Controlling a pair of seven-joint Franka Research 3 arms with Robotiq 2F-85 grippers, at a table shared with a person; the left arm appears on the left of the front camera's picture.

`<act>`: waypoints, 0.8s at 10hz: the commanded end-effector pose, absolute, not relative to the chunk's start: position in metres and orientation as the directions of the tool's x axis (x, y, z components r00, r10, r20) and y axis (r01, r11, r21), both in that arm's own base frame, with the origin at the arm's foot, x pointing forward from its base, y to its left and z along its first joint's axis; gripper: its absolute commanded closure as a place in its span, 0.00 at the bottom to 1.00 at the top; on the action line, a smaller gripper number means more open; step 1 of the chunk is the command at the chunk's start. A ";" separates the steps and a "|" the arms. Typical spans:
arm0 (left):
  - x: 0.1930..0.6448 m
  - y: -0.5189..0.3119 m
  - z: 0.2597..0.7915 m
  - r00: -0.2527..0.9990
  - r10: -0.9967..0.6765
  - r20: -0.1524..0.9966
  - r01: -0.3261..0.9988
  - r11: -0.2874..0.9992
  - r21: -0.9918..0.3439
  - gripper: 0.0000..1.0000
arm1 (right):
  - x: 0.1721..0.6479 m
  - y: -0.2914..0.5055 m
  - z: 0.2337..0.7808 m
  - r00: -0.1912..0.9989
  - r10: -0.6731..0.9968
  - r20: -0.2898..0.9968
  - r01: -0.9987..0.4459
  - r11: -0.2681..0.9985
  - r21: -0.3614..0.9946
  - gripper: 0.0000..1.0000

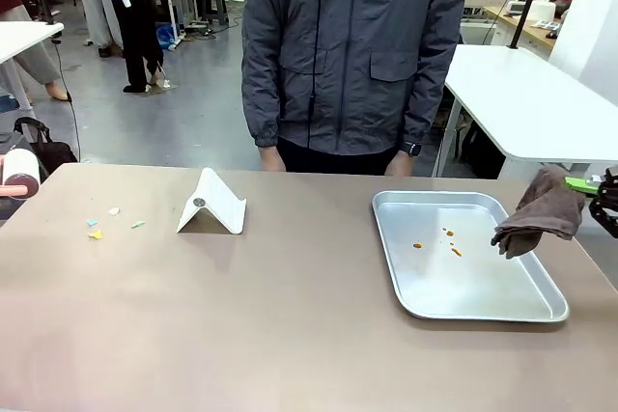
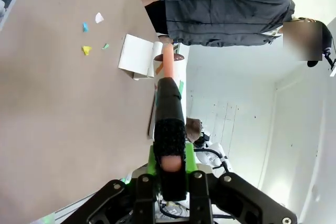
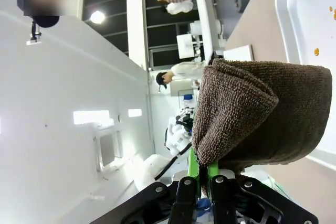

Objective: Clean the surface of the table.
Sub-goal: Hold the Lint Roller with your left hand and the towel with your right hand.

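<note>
Right pincer (image 1: 591,190) clamped on brown cloth (image 1: 541,214), held up near metal tray's (image 1: 483,311) right rim. Left pincer (image 2: 171,163) closed around lint roller (image 1: 19,173) handle at counter's left end. Taupe counter (image 1: 290,315) spans foreground. Coloured paper scraps (image 1: 97,227) lie on its left part, near white stand (image 1: 212,205).

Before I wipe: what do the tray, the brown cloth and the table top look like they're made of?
The tray looks like bare metal, likely aluminium or steel: silvery, with a dull sheen, soft reflections and a rolled rim. The cloth looks like brown terry-like fabric, probably microfibre: a looped nap shows in the right wrist view, and it droops limply. The table has a smooth, matte taupe top, perhaps laminate, with no grain or glare.
</note>
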State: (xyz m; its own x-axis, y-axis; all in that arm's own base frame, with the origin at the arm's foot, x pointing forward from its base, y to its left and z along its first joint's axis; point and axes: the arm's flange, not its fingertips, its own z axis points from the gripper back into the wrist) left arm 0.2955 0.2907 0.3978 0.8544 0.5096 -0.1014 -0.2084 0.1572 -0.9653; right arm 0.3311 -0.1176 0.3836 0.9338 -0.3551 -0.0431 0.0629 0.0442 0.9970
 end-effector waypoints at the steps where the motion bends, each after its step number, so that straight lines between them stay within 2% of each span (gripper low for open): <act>1: 0.292 0.292 0.403 0.855 0.510 -0.093 -0.199 0.157 -0.967 0.87 | 0.330 -0.120 0.386 0.931 -0.361 -0.056 0.073 0.033 0.997 0.96; 8: 0.292 0.292 0.403 0.855 0.510 -0.093 -0.199 0.157 -0.967 0.87 | 0.330 -0.120 0.386 0.931 -0.361 -0.056 0.073 0.033 0.997 0.96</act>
